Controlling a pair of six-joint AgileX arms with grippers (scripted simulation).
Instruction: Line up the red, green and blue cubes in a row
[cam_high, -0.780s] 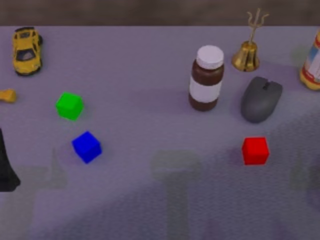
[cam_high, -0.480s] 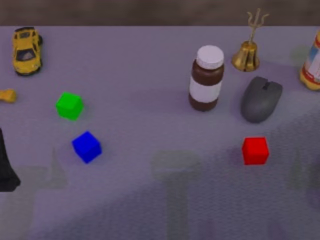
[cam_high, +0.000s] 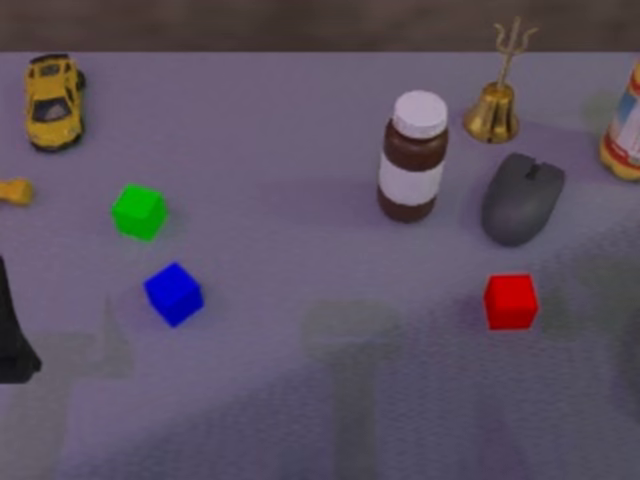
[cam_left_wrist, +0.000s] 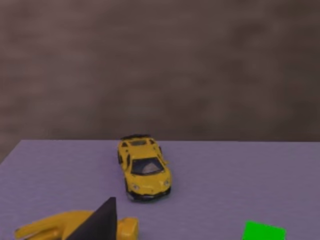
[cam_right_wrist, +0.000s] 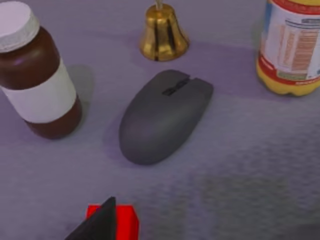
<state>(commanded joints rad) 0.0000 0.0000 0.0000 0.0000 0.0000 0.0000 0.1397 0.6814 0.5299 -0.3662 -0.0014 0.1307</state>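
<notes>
Three cubes rest apart on the purple table. The green cube (cam_high: 138, 212) and the blue cube (cam_high: 173, 293) sit at the left, the blue one nearer the front. Far off at the right, in front of the grey mouse (cam_high: 522, 198), sits the red cube (cam_high: 511, 301). My left arm (cam_high: 12, 345) stands at the left edge, away from both left cubes. A dark tip of my left gripper (cam_left_wrist: 98, 223) shows in the left wrist view, with the green cube (cam_left_wrist: 263, 231) off to one side. In the right wrist view a dark tip of my right gripper (cam_right_wrist: 98, 223) overlaps the red cube (cam_right_wrist: 126, 223).
A yellow toy car (cam_high: 53, 100) and a small yellow object (cam_high: 15, 190) lie at the back left. A brown jar with a white lid (cam_high: 412, 157) stands left of the mouse; a brass bell (cam_high: 493, 110) and a yellow bottle (cam_high: 625, 125) stand farther back.
None of the three cubes has moved. The left arm stays put. Only the faint shadows on the right half of the table have shifted a little.
</notes>
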